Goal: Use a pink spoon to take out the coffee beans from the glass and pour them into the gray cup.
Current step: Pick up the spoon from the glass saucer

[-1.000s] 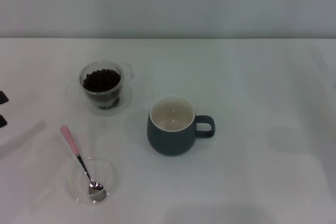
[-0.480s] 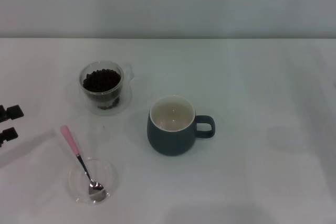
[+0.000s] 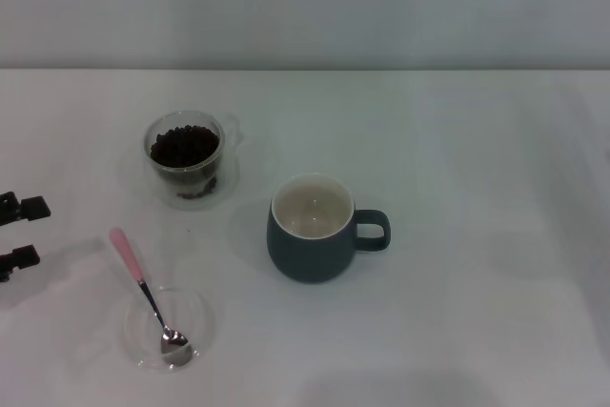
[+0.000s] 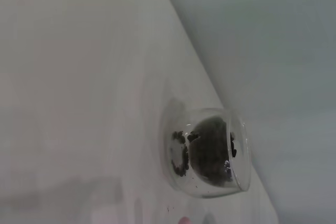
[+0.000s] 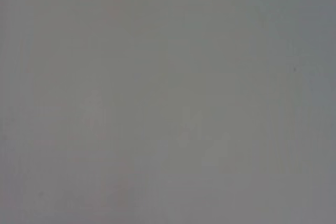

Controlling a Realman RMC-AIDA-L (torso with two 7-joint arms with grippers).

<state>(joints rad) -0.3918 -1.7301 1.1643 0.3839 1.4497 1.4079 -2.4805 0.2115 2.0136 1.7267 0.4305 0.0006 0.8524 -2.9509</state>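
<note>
**Fingers spread at left edge, spoon not yet picked**

Fingers (image 3: 33, 207) of the left gripper (image 3: 21, 232) show as two dark tips at the left edge of the head view, one above the other with a clear gap between them, nothing held. Jaws read as parted, so this looks like a pre-grasp approach. Right gripper isn't visible in any view; its wrist camera shows only a flat gray field, so probably parked off to the side.

Layout:
- pink spoon (image 3: 143, 290): bowl rests in a flat clear dish (image 3: 201, 322), pink handle angles up and out over the rim toward the left gripper. My guess is the dish props the handle off the table (image 3: 477, 188) so the jaws can get around it.
- glass (image 3: 186, 157): upright behind the spoon, well filled with coffee beans (image 3: 183, 146). Left wrist view sees it side-on, a few beans against the inner wall.
- gray cup (image 3: 313, 228): upright, near the glass and nearer the robot, loop handle pointing right, cream inside with no beans visible.

Judgement: task is at the start, no scooping done. Source and target sit close, so the loaded carry is short and spill risk is low. Left arm is the sensible choice since spoon and glass are both on its side.

Risks: thin handle is a small target; a bad pinch could flip the spoon out or skid the dish.
</note>
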